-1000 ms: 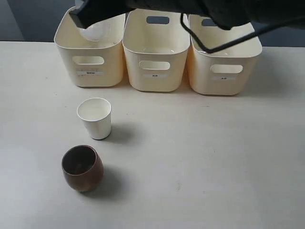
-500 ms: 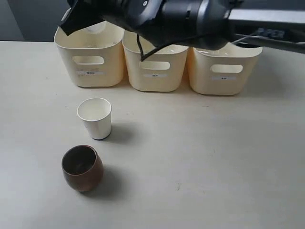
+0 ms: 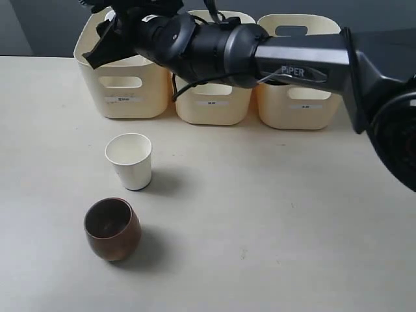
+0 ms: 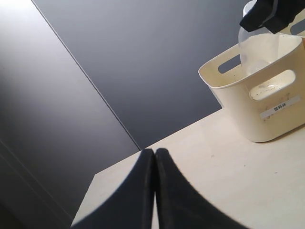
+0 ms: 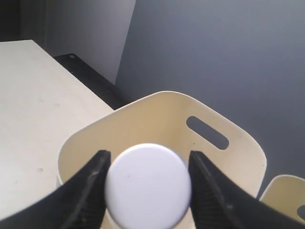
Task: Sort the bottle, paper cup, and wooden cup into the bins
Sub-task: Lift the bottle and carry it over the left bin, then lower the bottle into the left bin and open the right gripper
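My right gripper (image 5: 148, 155) is shut on the white cap of the clear bottle (image 5: 147, 186), which hangs upright in the mouth of the left bin (image 3: 123, 91). The left wrist view shows the bottle's clear body (image 4: 251, 47) reaching down inside that bin (image 4: 267, 114). The arm reaches across from the right, its gripper (image 3: 104, 39) above the bin's back rim. The white paper cup (image 3: 130, 159) stands upright in front of the left bin. The wooden cup (image 3: 112, 229) sits nearer the front. My left gripper (image 4: 155, 152) is shut and empty, off to the side above the table.
The middle bin (image 3: 211, 104) and right bin (image 3: 302, 107) stand in a row with the left one at the back of the table. The black right arm (image 3: 286, 55) spans above the middle and right bins. A dark wall rises behind.
The right arm has come lower and further into the exterior view, its gripper staying over the left bin with the bottle. Both cups are where they were.
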`<state>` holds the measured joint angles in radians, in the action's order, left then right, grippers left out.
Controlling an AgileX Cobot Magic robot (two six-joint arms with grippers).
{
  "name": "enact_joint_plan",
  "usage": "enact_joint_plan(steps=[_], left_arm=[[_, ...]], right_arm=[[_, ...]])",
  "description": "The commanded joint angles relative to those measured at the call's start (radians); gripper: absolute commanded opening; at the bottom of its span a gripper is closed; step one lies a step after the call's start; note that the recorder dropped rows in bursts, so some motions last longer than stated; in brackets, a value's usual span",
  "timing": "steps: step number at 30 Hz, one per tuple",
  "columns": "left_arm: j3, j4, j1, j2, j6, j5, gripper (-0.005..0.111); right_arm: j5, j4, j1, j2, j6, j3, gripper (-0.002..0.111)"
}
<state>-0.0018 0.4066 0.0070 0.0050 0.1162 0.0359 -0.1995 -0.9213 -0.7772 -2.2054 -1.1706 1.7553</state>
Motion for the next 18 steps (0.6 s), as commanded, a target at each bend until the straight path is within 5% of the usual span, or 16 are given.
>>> enact_joint_plan(steps=[1,18], left_arm=[[0.002,-0.009,0.0,-0.005,-0.002,-0.006,0.0],[0.002,-0.009,0.0,-0.005,-0.002,-0.006,0.0]], right_arm=[[-0.022,-0.03,0.01,-0.003,-0.004,0.009,0.0],[-0.016,-0.038,0.01,-0.038,-0.004,0.009,0.001]])
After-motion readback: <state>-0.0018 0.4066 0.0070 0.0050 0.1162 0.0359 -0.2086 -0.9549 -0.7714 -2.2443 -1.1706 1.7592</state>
